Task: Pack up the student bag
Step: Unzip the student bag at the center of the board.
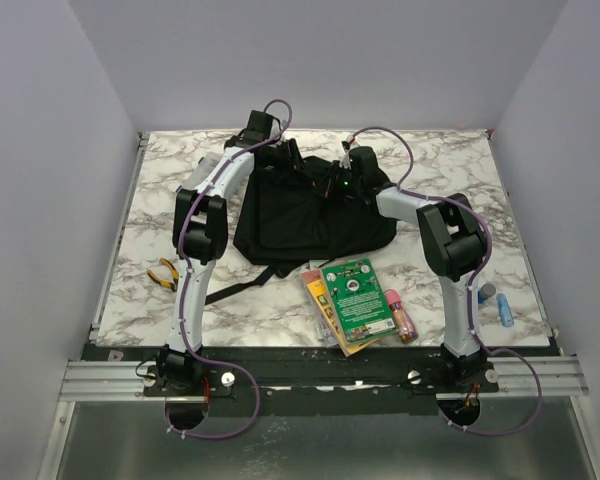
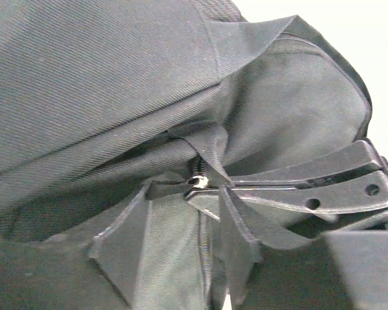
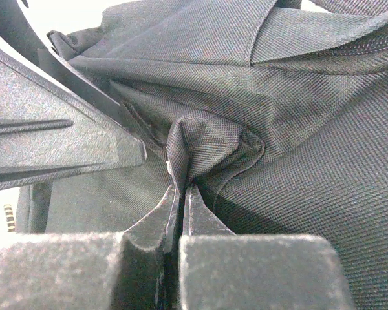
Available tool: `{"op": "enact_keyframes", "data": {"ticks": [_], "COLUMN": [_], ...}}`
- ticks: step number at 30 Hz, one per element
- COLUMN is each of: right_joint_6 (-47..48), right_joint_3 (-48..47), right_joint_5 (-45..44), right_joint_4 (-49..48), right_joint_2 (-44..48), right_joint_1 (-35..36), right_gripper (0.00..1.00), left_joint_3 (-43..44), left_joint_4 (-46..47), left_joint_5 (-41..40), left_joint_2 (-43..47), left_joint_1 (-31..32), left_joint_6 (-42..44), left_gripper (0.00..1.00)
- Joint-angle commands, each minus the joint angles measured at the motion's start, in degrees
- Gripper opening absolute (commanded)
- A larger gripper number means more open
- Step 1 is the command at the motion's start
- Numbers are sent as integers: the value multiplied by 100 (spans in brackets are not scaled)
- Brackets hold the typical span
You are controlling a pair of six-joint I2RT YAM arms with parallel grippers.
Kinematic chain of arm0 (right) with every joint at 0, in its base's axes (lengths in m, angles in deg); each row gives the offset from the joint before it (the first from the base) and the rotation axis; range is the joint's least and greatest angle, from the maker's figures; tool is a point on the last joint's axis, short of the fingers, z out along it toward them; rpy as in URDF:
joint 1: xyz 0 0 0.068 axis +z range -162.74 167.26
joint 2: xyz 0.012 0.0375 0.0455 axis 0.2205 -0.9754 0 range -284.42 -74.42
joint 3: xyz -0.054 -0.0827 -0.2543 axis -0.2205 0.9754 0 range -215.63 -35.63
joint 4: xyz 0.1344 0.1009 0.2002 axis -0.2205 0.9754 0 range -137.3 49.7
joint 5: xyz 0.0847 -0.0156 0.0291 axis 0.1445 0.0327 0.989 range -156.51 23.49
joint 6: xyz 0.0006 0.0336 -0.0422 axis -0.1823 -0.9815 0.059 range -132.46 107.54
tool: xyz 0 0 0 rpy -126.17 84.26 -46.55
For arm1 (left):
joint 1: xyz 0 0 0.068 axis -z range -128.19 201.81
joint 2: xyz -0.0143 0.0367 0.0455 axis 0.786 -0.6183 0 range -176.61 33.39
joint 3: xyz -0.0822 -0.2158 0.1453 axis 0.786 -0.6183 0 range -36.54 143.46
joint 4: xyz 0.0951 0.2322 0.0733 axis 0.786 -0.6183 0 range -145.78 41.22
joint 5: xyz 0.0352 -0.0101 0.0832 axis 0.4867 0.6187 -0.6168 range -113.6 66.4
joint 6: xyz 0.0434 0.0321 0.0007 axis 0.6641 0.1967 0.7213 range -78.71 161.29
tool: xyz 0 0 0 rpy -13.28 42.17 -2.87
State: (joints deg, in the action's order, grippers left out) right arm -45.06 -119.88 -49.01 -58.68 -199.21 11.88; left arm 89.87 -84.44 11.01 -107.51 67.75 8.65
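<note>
On the bench [image 1: 180, 300] lies the bag [image 1: 310, 225], long way left to right. Both hands are at its far end. The right hand [image 3: 181, 190] pinches a fold of its cloth tight. The left hand [image 2: 187, 194], half open, sits around the zip [image 2: 197, 181], maybe not gripping.

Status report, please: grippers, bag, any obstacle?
Right gripper shut, pinching large soft black fabric backpack. Left gripper: jaws apart over its zipper. Green card packet outside, unpacked.

student bag [image 1: 310, 215] on the table [image 1: 440, 165] at far centre, packets [image 1: 357, 298] just near of it, pliers [image 1: 163, 273] at the left, tube [image 1: 506, 312] at the right edge
</note>
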Motion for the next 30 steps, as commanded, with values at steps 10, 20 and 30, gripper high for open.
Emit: {"op": "enact_keyframes", "data": {"ticks": [10,20,30], "right_joint_6": [-98,48,62], "right_joint_3": [-7,-22,-7], "right_joint_5": [290,278,305], "right_joint_4": [-161,10,19], "right_joint_2": [126,183,202], "right_joint_1": [-2,-2,-6], "right_gripper": [1,1,1], "left_joint_3": [-362,-176,-178], "left_joint_4": [411,479,761], "left_joint_5": [462,323,470], "left_joint_2": [94,56,-43], "left_joint_1": [8,5,5], "left_joint_6": [-400,-505,-879], "left_gripper": [34,36,36]}}
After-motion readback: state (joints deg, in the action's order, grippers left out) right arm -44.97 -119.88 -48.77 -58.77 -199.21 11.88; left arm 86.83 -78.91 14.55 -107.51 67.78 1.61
